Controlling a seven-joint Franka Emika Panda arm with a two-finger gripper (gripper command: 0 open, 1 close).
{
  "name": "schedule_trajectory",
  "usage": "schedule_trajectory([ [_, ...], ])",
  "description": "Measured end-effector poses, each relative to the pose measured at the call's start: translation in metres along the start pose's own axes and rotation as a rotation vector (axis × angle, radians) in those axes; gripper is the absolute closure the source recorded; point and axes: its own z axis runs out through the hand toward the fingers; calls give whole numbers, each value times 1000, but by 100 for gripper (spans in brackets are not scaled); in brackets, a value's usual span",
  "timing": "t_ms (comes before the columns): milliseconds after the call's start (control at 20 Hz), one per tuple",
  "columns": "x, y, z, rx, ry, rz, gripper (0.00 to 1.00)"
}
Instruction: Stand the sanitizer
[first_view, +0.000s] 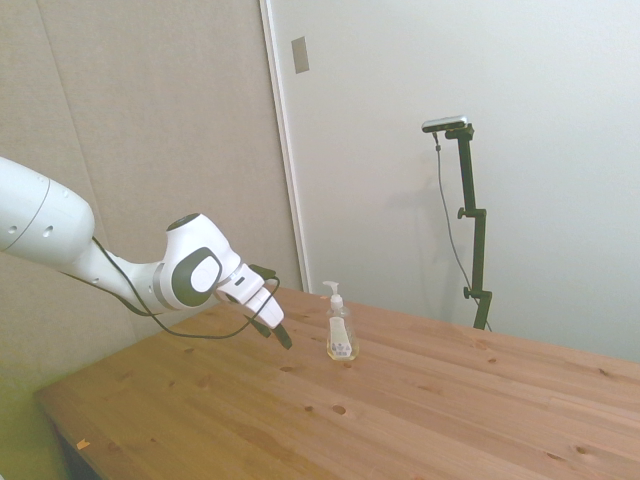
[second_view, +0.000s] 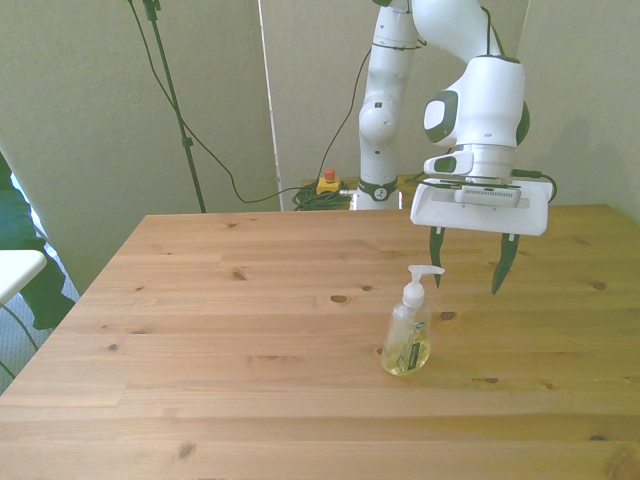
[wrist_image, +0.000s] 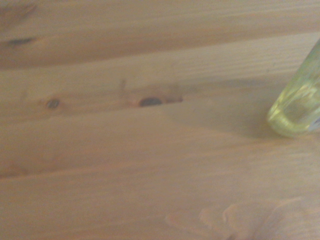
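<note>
Judging by how the sanitizer stands upright on the tabletop, just beside my empty pincer with fingers apart, standing seems done; I need only back clear.

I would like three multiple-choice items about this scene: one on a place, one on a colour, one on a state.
1. Where does the sanitizer stand?
A. on the wooden table
B. on the floor
C. between the gripper's fingers

2. What colour is the liquid in the bottle?
A. dark blue
B. pale yellow
C. red

3. How is the sanitizer posed?
A. lying on its side
B. upside down
C. upright, pump on top

Answers:
1 A: in the side and front views its base rests on the planks, apart from the gripper.
2 B: the front and wrist views show yellowish liquid through clear plastic.
3 C: the white pump points up in both the side and front views, while the open gripper hangs behind it, holding nothing.
</note>
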Motion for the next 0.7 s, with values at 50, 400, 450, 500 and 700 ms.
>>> schedule_trajectory([
  [50,-5,2,0,-8,-22,-25,0],
  [400,-47,13,-1,-56,-190,-197,0],
  [450,-52,16,-2,-63,-208,-217,0],
  [500,-56,19,-2,-70,-224,-238,0],
  [700,-69,31,-12,-87,-284,-327,0],
])
